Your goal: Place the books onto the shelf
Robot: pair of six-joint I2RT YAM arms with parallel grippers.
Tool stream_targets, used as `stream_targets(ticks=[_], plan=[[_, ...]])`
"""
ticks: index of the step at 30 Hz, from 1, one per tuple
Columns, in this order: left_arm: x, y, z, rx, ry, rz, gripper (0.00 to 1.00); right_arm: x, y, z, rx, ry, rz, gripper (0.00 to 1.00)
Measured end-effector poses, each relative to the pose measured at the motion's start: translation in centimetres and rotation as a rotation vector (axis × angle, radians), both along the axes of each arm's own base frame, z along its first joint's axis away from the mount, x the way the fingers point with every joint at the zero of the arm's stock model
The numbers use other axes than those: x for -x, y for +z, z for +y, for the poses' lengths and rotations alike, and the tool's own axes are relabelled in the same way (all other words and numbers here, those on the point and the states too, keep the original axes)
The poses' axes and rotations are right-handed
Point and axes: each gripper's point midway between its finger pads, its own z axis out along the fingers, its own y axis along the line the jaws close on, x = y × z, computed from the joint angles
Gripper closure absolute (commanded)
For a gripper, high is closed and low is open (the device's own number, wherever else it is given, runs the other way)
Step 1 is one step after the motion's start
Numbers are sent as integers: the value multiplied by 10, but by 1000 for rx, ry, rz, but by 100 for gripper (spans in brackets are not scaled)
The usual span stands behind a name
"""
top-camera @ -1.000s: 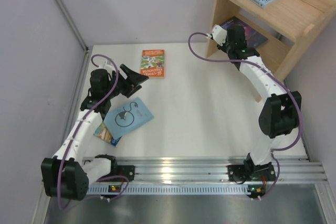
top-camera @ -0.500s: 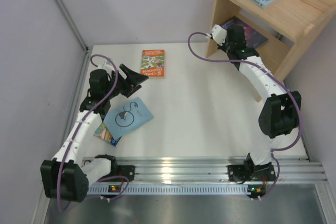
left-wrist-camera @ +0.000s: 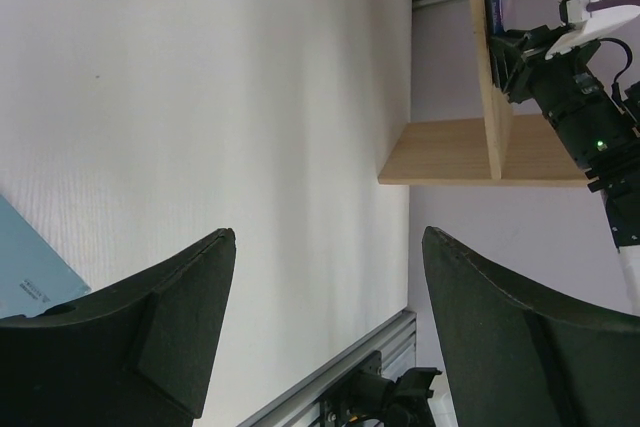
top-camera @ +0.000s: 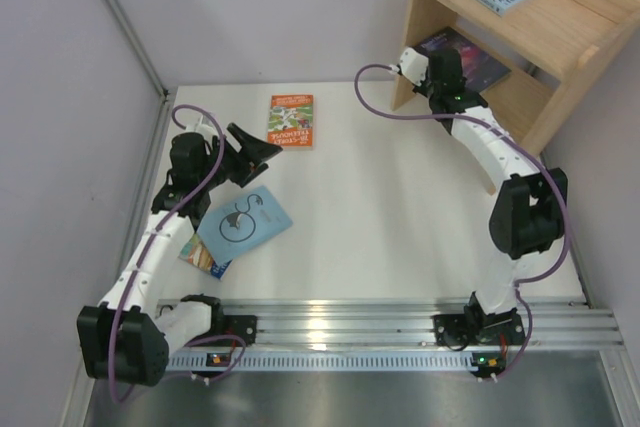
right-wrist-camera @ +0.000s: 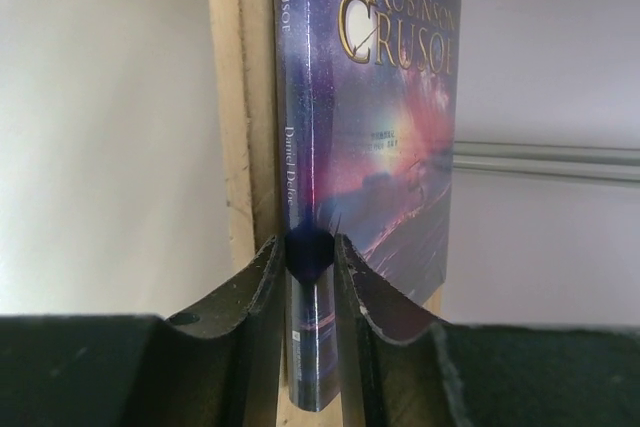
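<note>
The right gripper is clamped on the spine of the Robinson Crusoe paperback, at the lower tier of the wooden shelf, one o'clock of the table. Thin, light and floppy, with a glossy cover that may slip, it probably handles best pinched at the spine, as here. The left gripper hangs with jaws apart at nine o'clock. The book rests on the tier.
</note>
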Motion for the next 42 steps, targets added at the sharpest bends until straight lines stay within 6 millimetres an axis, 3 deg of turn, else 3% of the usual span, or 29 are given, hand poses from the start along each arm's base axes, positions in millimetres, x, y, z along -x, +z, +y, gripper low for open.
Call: stream_targets(ticks=[16, 24, 30, 33, 35, 39, 42], plan=[[1, 0, 0, -1, 0, 2, 20, -5, 0, -5, 41, -17, -13, 73], [2, 0, 2, -12, 4, -5, 19, -5, 2, -6, 40, -25, -23, 61], [2, -2, 5, -34, 17, -5, 18, 0, 8, 5, 26, -32, -37, 52], [1, -4, 11, -75, 38, -11, 16, 12, 11, 26, -1, -11, -30, 42], [-1, -8, 19, -132, 69, 1, 16, 25, 17, 50, -50, 17, -38, 37], [-10, -8, 40, -222, 117, 15, 16, 64, 34, 111, -210, 95, -45, 21], [-11, -12, 57, -258, 167, 34, 15, 99, 40, 170, -449, 145, -20, 16]])
